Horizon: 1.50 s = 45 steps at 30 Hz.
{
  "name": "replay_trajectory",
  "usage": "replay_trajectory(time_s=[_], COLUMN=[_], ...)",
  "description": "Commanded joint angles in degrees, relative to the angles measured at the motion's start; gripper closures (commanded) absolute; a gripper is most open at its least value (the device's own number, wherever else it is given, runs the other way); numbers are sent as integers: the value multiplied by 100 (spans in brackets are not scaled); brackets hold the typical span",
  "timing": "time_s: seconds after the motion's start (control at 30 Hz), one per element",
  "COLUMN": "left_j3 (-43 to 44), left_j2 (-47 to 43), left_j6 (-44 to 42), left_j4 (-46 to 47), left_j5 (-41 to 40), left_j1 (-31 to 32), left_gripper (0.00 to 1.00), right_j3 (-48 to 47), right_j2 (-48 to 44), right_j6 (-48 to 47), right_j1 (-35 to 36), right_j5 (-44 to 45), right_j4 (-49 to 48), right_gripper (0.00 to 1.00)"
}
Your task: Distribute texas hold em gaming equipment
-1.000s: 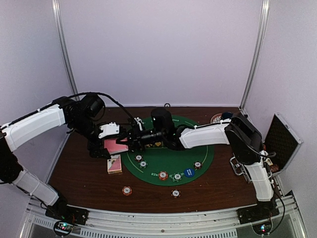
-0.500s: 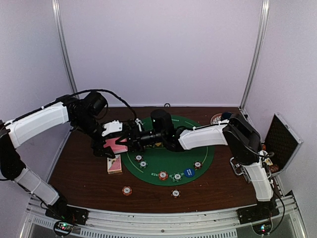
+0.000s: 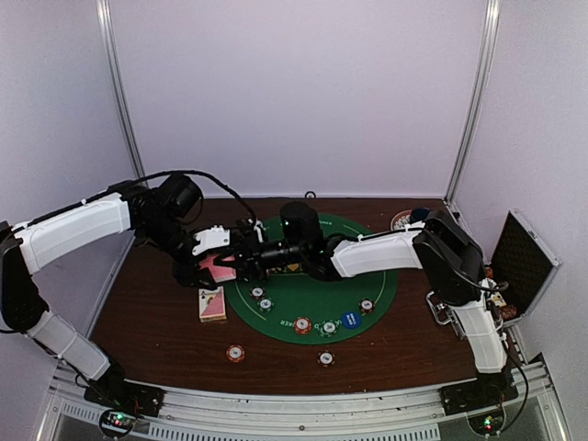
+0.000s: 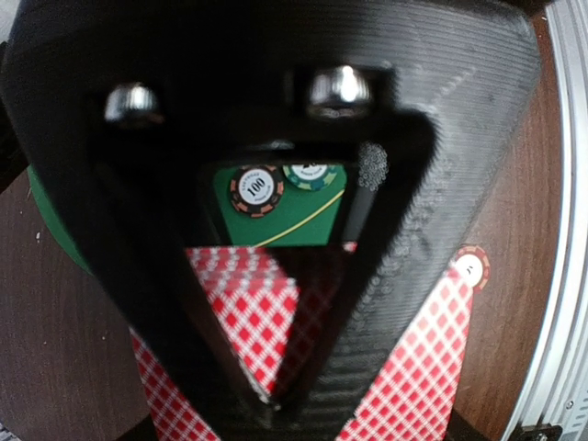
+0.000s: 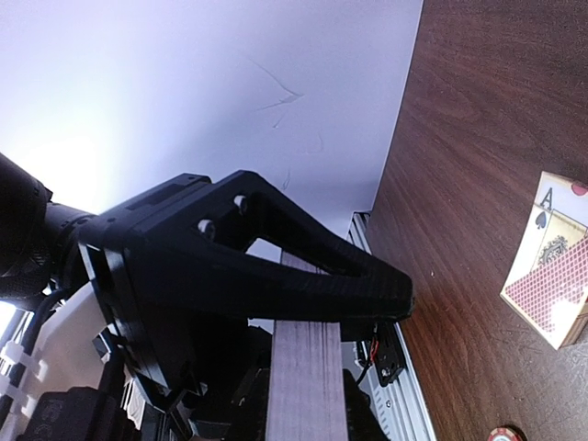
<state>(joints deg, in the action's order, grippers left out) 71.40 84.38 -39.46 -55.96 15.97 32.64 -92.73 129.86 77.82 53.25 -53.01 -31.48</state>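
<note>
A pink-backed deck of cards hangs above the table's left part, between my two grippers. My left gripper [image 3: 208, 268] has come in from the left and is shut on it. In the left wrist view the red-checked deck [image 4: 243, 294] is held between my left gripper's [image 4: 271, 400] tips. My right gripper [image 3: 246, 262] reaches in from the right and holds the deck's other edge. Only one of its black fingers [image 5: 303, 266] shows in the right wrist view. A card box lies on the wood below, an ace of spades printed on it.
Several striped chips [image 3: 302, 324] and a blue button [image 3: 349, 319] lie on the green felt mat [image 3: 367, 266]. Two chips [image 3: 236, 353] sit on bare wood near the front rail. A mug on a plate [image 3: 409, 219] stands at the back right, an open case [image 3: 524, 262] at the right edge.
My left arm has swung in toward the right gripper, and its jaws have gone from wide open to shut on the deck. The right arm has barely moved.
</note>
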Motion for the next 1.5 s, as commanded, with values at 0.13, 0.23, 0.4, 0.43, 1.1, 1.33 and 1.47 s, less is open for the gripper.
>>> replay_trajectory(time_s=[0.13,0.23,0.4,0.43,1.1,1.33,1.47], left_j3=[-71,-95,-96,-91,-56,-23,-29], left_j2=[-230,-240,-244,-241,-162,-217,-262], left_j6=[-6,-7,-7,4,148,215,238], left_j4=[312,314,247,237,187,102,89], left_j5=[-98,-110,-146,-144,-81,-44,-34], left_j1=[48,49,49,49,45,49,49], left_gripper=[62,67,68,68,69,71,73], right_j3=[-56,-74,-146,-167,-742,-447,-246], right_j2=[-115,-189,-308,-298,-30,-274,-423], right_j6=[-550,-762,-1139,-1155,-1413,-1890,-1945], right_j1=[-26,-26,-4,-8,72,-60,-133], right_j5=[144,206,263,255,45,98,112], right_j4=[575,869,1344,1367,1944,2604,2621], right_gripper=[68,54,39,38,33,38,41])
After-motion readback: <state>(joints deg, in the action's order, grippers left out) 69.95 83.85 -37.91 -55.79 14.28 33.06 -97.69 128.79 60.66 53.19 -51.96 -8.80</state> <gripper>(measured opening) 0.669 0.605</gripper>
